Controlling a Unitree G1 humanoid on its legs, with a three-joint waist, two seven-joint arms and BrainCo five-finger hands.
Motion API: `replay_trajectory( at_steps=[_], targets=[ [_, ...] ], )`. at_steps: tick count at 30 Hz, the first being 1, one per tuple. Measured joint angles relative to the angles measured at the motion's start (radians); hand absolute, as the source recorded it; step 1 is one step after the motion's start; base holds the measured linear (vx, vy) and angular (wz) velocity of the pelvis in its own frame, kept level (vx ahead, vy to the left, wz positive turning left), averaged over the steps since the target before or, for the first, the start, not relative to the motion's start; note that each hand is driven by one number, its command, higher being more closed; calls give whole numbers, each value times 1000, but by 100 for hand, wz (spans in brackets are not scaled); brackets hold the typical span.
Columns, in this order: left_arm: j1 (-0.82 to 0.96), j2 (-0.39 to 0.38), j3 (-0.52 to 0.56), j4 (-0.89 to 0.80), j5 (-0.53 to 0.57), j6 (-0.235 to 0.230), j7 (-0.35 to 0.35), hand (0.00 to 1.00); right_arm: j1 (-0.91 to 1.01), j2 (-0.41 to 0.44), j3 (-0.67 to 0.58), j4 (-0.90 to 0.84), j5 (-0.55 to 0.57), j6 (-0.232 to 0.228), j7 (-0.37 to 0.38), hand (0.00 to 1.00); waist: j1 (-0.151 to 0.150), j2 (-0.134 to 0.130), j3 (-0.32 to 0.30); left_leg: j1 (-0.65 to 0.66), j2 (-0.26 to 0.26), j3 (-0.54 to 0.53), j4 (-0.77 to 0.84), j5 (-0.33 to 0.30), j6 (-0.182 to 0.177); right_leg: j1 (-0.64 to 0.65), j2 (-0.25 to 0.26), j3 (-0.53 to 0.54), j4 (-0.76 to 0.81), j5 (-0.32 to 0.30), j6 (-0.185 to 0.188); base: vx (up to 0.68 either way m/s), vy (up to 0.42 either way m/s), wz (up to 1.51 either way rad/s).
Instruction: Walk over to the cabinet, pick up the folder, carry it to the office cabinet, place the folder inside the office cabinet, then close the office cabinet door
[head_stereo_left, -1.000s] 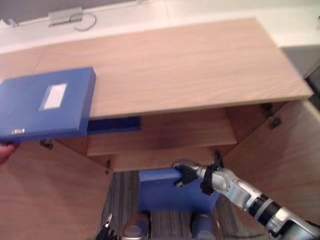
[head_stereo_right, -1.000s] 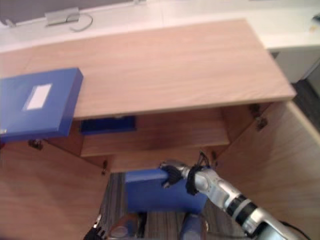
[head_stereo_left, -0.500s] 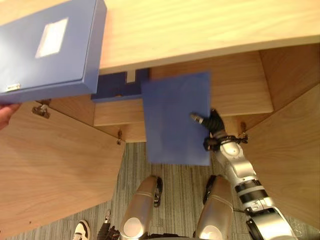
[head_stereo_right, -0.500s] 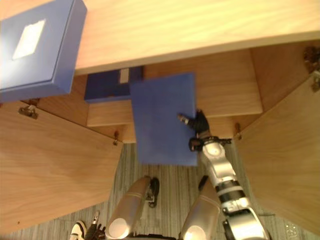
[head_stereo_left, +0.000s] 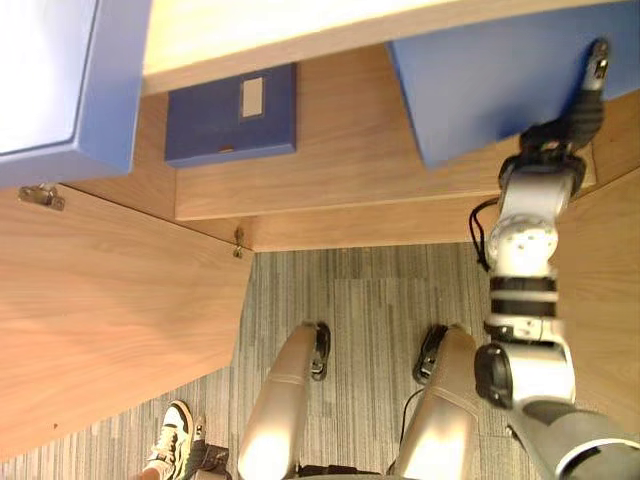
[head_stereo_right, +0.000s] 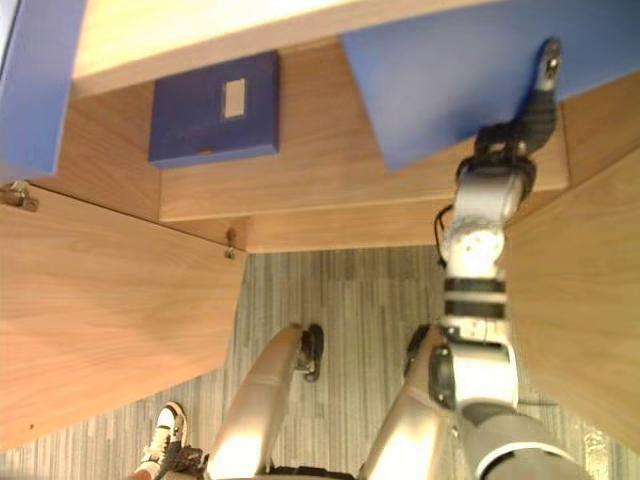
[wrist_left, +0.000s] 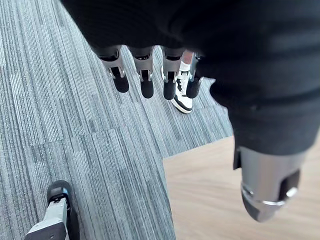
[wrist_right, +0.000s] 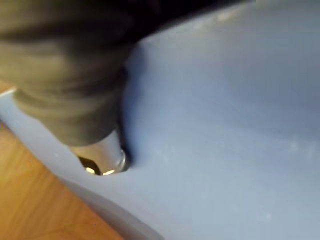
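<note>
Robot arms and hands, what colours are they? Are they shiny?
The right arm is shiny silver-grey, built of round sections with black bands between them. A dark ribbed cover wraps the wrist and the back of the right hand. The left hand has the same dark cover, silver fingers with dark tips, and a chunky silver thumb.

Soft, even light falls from above. The grey striped carpet (head_stereo_left: 370, 290) lies bright, while the dark blue flat folder (head_stereo_left: 230, 115) on the pale wooden shelf (head_stereo_left: 340, 170) sits in dimmer shade. My right hand (wrist_right: 100, 155) carries small glints on its metal thumb tip, against the large blue plastic folder (wrist_right: 225, 125).
</note>
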Motion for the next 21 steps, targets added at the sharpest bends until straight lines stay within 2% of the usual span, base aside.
replay_trajectory(
  at_steps=[5,10,19,20,21],
  targets=[
    [-36,-6,34,35,-15,12,26,0,-145,-20,-90,109,77,-8,-96,100,7,1,1,-64,-33,-14,7,19,-5,-59,-36,0,28,-5,0,19,-47,28],
    [-68,-16,150,84,-10,13,74,0,-240,-35,-176,236,195,-22,-181,100,9,1,8,-130,-58,-17,14,34,-5,-131,-57,17,54,-7,1,32,-34,14],
    [-81,-11,298,154,-19,14,105,0,-303,-68,-184,310,259,-28,-232,100,7,5,25,-188,-70,-21,29,44,-19,-206,-67,36,105,-26,-8,45,-68,9],
    [-81,-11,309,159,-19,15,106,0,-304,-68,-185,310,260,-28,-233,0,7,5,25,-188,-70,-21,30,44,-19,-206,-67,36,105,-26,-8,60,-90,4],
    [-81,-10,333,170,-20,15,109,0,-305,-68,-186,310,261,-29,-238,0,7,5,25,-188,-70,-21,30,45,-20,-206,-67,36,106,-29,-3,32,-46,1]
  ],
)
